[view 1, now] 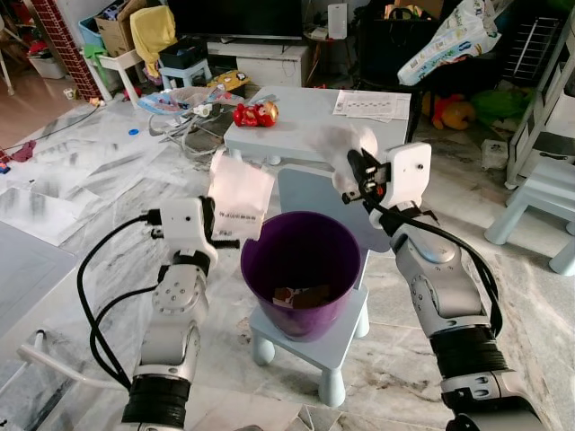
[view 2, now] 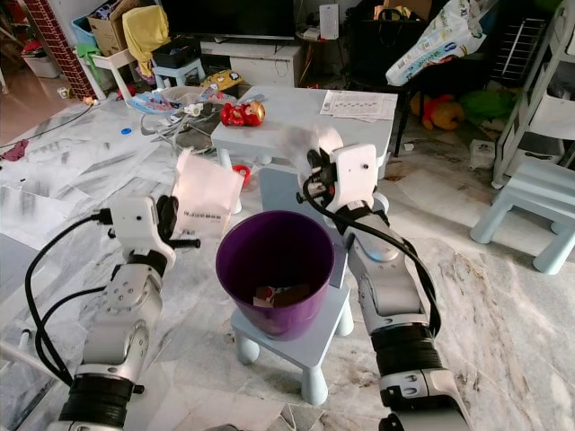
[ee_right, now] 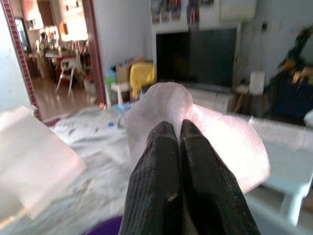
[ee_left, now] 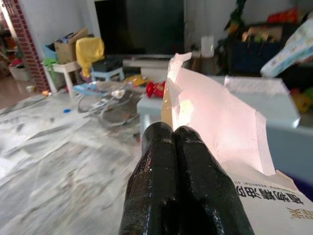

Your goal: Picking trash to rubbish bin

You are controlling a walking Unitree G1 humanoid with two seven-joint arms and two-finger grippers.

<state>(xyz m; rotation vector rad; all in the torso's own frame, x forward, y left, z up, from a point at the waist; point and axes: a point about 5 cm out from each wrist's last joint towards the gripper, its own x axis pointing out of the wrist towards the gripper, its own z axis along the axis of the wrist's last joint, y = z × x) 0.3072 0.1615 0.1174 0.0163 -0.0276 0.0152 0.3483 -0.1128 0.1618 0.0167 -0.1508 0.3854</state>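
A purple bin [view 1: 301,269] stands on a small pale blue stool [view 1: 314,346] in front of me, with some trash lying at its bottom. My left gripper [view 1: 226,224] is shut on a torn white paper packet [view 1: 241,196] with printed text, held just left of the bin's rim. In the left wrist view its fingers [ee_left: 181,181] pinch the paper packet [ee_left: 220,127]. My right gripper [view 1: 356,175] is shut on a crumpled white tissue [view 1: 341,148], held above the bin's far right rim. The same tissue [ee_right: 205,127] bulges around the fingers [ee_right: 183,186] in the right wrist view.
A pale blue low table [view 1: 314,121] behind the bin carries a red toy [view 1: 254,113] and a paper sheet [view 1: 371,104]. A blue chair [view 1: 544,206] stands at the right. Toys, boxes and a TV cabinet [view 1: 260,58] clutter the far side. Loose papers [view 1: 54,197] lie on the marble floor at left.
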